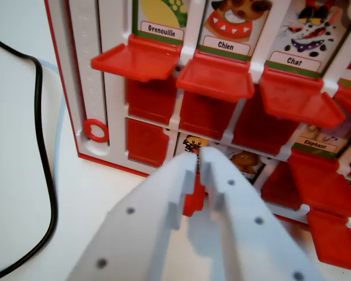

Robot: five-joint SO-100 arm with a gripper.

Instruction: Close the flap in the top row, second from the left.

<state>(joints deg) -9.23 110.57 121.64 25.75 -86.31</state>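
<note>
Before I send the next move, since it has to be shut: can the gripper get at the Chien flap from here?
Probably yes. The gripper hangs just below the raised Chien flap, nothing between them; the neighbouring Grenouille flap and Chat flap stand close beside.

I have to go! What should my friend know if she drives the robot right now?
Gripper: jaws nearly together, a red flap edge showing between them; whether it grips it I cannot tell.
Board: the Grenouille flap, Chien flap and Chat flap all stick out open.
Done: the Chien flap is not closed yet.
Left: probably free the gripper from the lower flap, go up to Chien and push it shut.
A black cable lies on the wrist view's left.
</note>
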